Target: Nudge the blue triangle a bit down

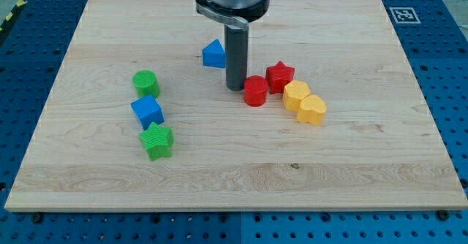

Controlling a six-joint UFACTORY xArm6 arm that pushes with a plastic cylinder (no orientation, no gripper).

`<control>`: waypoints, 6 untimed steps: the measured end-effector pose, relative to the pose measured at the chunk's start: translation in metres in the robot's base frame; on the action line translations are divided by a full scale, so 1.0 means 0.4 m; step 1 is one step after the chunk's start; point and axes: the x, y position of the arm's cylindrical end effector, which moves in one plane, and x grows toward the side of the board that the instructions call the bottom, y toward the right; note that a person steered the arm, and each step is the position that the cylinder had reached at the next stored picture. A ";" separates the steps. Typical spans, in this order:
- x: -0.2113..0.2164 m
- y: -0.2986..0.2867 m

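Small blue plastic triangle block (pixel 213 55) is sitting on the wooden board (pixel 351 164); my tip (pixel 235 88), a bare rod pinching nothing, is resting lower-right of it; I'm needing to circle above it, then push gently down.

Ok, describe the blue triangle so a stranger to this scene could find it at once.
Start at the wooden board and find the dark rod coming down near its top middle. The blue triangle sits just to the view's left of that rod, above my tip. It is the only peaked blue block; the blue cube lies farther left.
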 end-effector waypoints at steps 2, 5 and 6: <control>-0.121 0.054; -0.237 -0.044; -0.190 -0.109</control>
